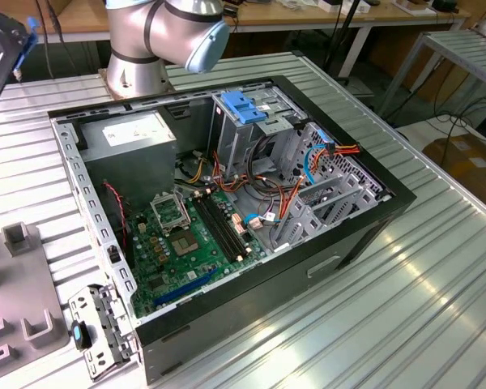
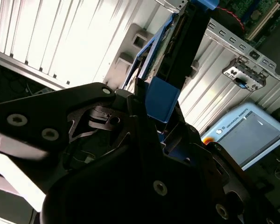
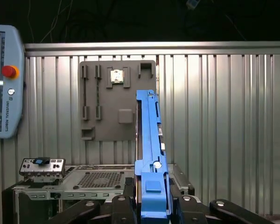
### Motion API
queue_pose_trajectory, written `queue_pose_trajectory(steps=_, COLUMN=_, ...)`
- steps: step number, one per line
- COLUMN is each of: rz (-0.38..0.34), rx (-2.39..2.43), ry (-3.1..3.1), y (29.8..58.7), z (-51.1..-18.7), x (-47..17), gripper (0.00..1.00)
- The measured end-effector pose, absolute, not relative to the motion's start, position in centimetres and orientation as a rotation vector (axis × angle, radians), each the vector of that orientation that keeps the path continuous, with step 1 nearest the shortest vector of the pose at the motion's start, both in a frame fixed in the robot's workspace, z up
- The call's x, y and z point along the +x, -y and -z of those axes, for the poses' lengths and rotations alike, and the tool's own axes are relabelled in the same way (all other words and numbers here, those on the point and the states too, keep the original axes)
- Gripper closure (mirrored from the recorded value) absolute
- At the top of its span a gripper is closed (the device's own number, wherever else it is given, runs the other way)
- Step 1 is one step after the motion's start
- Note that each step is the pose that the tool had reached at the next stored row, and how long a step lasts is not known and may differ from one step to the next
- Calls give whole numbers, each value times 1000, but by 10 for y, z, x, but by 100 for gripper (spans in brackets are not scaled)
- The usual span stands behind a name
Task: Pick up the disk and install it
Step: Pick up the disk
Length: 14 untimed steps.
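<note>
I have the black claw [image 3: 151,200] clamped tight on the flat silver-grey hard drive [image 3: 149,130] with bright blue rails (edge-on in the first wrist view), holding it over the ribbed metal table [image 3: 224,116], outside the open black computer case [image 1: 227,324].

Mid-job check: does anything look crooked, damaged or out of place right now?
Nothing stands out. In the first wrist view the claw grips the disk by one end, and it runs straight out, not skewed. The open computer case lies flat on the ribbed table.
</note>
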<state>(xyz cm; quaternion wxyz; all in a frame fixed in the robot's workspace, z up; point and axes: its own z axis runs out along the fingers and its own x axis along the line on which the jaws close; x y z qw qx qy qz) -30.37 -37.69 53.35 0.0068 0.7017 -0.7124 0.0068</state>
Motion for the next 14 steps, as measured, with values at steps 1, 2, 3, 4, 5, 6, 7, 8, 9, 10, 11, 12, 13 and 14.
queue_pose_trajectory(steps=1, rz=-21, rx=2195, ry=2228, y=377, z=-533, x=-300, gripper=63)
queue_pose_trajectory(steps=2, rz=-20, rx=2195, ry=2228, y=377, z=-533, x=-297, gripper=63)
queue_pose_trajectory(steps=3, rz=-20, rx=2194, ry=2228, y=377, z=-533, x=-293, gripper=63)
queue_pose_trajectory(steps=4, rz=-20, rx=2194, ry=2228, y=377, z=-533, x=-290, gripper=63)
queue_pose_trajectory(steps=5, rz=-19, rx=2194, ry=2227, y=377, z=-533, x=-286, gripper=63)
queue_pose_trajectory(steps=6, rz=-19, rx=2194, ry=2227, y=377, z=-533, x=-282, gripper=63)
queue_pose_trajectory(steps=7, rz=-19, rx=2194, ry=2227, y=377, z=-534, x=-279, gripper=63)
queue_pose_trajectory(steps=8, rz=-18, rx=2194, ry=2227, y=377, z=-533, x=-276, gripper=63)
queue_pose_trajectory(steps=9, rz=-18, rx=2194, ry=2227, y=377, z=-533, x=-272, gripper=63)
queue_pose_trajectory(steps=10, rz=-18, rx=2193, ry=2227, y=377, z=-533, x=-269, gripper=63)
queue_pose_trajectory(steps=11, rz=-17, rx=2193, ry=2227, y=377, z=-533, x=-265, gripper=63)
queue_pose_trajectory(steps=12, rz=-17, rx=2193, ry=2226, y=377, z=-533, x=-261, gripper=63)
queue_pose_trajectory(steps=13, rz=-16, rx=2193, ry=2226, y=377, z=-534, x=-256, gripper=63)
queue_pose_trajectory(steps=14, rz=-16, rx=2193, ry=2226, y=377, z=-533, x=-253, gripper=63)
